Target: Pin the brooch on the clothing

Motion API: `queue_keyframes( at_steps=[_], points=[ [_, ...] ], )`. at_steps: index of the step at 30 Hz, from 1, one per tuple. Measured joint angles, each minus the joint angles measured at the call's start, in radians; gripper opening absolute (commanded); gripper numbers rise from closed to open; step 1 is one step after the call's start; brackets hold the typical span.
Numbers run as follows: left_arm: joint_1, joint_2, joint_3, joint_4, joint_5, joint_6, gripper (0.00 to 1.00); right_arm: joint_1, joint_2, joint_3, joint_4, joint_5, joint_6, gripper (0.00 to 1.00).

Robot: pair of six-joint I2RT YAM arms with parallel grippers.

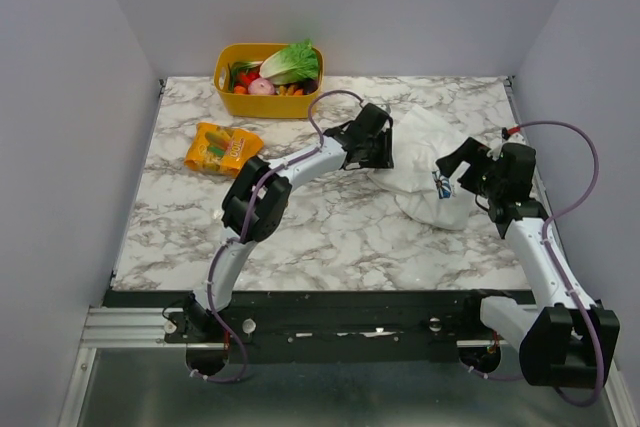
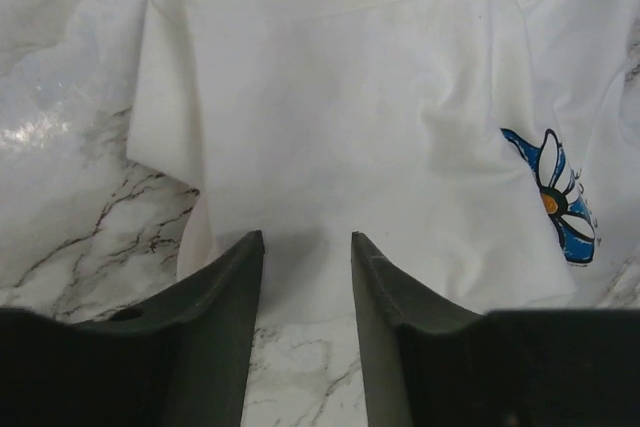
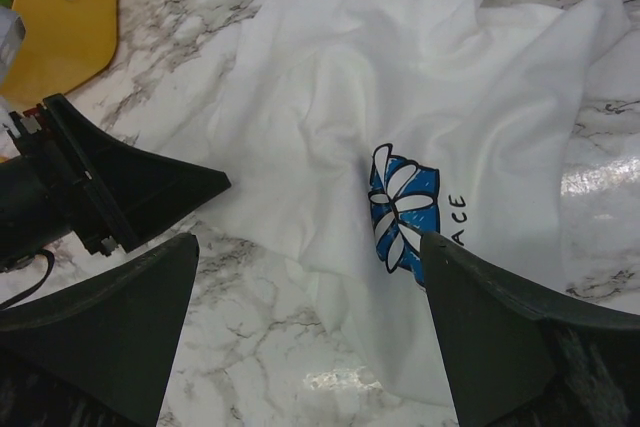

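Shirt [image 1: 425, 152] bunched by bench's [image 1: 330, 232] right edge; brooch not seen.
Top: left pincer [image 1: 384, 150] and right pincer [image 1: 450, 175] at shirt. Left wrist: left pincer half spread over hem [image 2: 300, 287]. Right wrist: right pincer spread wide above print [image 3: 400, 207]. Cloth likely soft, light; take a hem fold.

shirt [image 1: 420, 152] on table [image 1: 330, 237] R-ctr | basket [image 1: 268, 82] behind | packet [image 1: 223, 149] L of shirt

Left arm [image 1: 300, 159], right arm [image 1: 545, 252]: white links, black joints, purple cables [image 1: 590, 172]; left gripper [image 2: 306, 239], right gripper [image 3: 310, 240] matte black wedge fingers [image 2: 215, 337]
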State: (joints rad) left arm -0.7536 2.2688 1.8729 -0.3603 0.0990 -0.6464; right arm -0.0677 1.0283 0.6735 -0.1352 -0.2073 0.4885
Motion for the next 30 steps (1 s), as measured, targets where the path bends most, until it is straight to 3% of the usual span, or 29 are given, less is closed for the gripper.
queue_keyframes(
  at_steps=[2,5,11,13,14,15,17,21,30],
  points=[
    [-0.002,0.004,0.000,-0.001,0.013,0.002,0.15,0.000,-0.006,0.000,-0.009,0.004,-0.006,1.00],
    [-0.005,0.006,0.000,-0.003,0.027,0.010,0.00,0.000,-0.010,-0.002,-0.027,0.014,-0.015,1.00],
    [-0.005,-0.007,-0.005,-0.003,0.046,0.035,0.01,0.000,-0.010,-0.011,-0.050,0.016,-0.019,1.00],
    [-0.005,-0.037,-0.020,-0.006,0.045,0.044,0.14,0.000,-0.010,-0.013,-0.054,0.016,-0.020,1.00],
    [-0.006,-0.059,-0.026,-0.011,0.042,0.051,0.35,0.000,-0.010,-0.013,-0.055,0.016,-0.022,1.00],
    [-0.005,-0.079,-0.027,-0.017,0.034,0.057,0.48,0.000,-0.010,-0.013,-0.059,0.016,-0.026,1.00],
    [-0.004,-0.120,-0.027,-0.030,0.016,0.067,0.58,0.000,-0.008,-0.013,-0.066,0.016,-0.030,1.00],
    [0.016,-0.169,-0.027,-0.034,0.006,0.069,0.66,-0.004,-0.003,-0.014,-0.076,0.015,-0.038,1.00],
    [0.080,-0.090,-0.056,-0.038,0.054,0.052,0.66,-0.005,0.029,-0.015,-0.084,0.006,-0.047,1.00]
  ],
)
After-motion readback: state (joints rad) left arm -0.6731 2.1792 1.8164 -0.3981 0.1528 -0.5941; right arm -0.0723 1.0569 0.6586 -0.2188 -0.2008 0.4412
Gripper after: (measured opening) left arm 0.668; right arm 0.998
